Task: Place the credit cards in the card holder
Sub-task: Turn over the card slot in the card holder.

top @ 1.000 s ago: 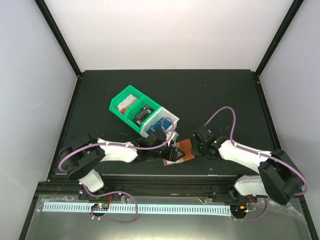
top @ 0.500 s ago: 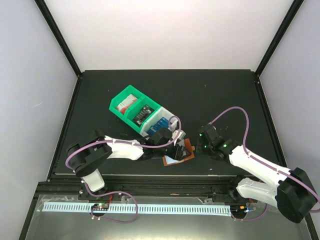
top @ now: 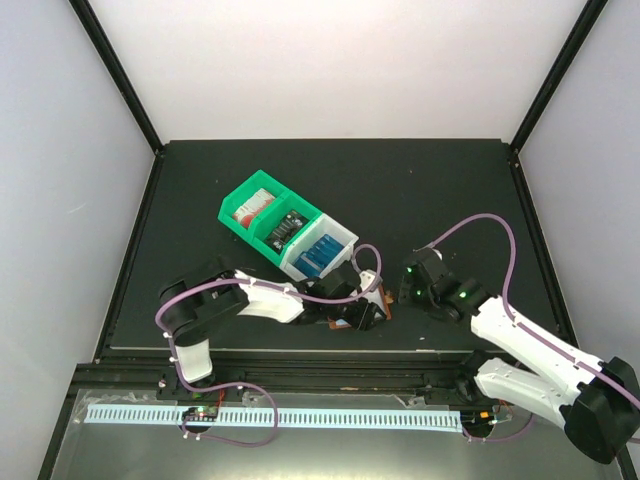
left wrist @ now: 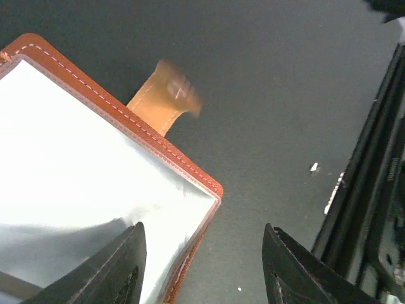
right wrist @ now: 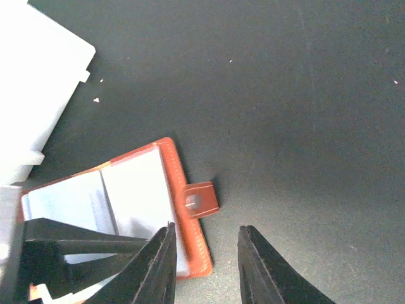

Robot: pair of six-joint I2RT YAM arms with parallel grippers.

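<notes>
The overhead camera looked steeply down from above and behind the left arm (top: 262, 298) and right arm (top: 522, 336), taking in the whole black table (top: 450, 190) from a distance. The left wrist camera hung very close over one corner of the open card holder (left wrist: 82, 183). The right wrist camera looked down from farther off, framing most of that card holder beside a white bin (right wrist: 31, 82). All three views shared the card holder.

left end effector (left wrist: 202, 253) parted; right end effector (right wrist: 205, 244) parted.

light: bright, even | glare: card holder (left wrist: 95, 183) washed white | blur: snap tab (left wrist: 166, 95) smeared
</notes>
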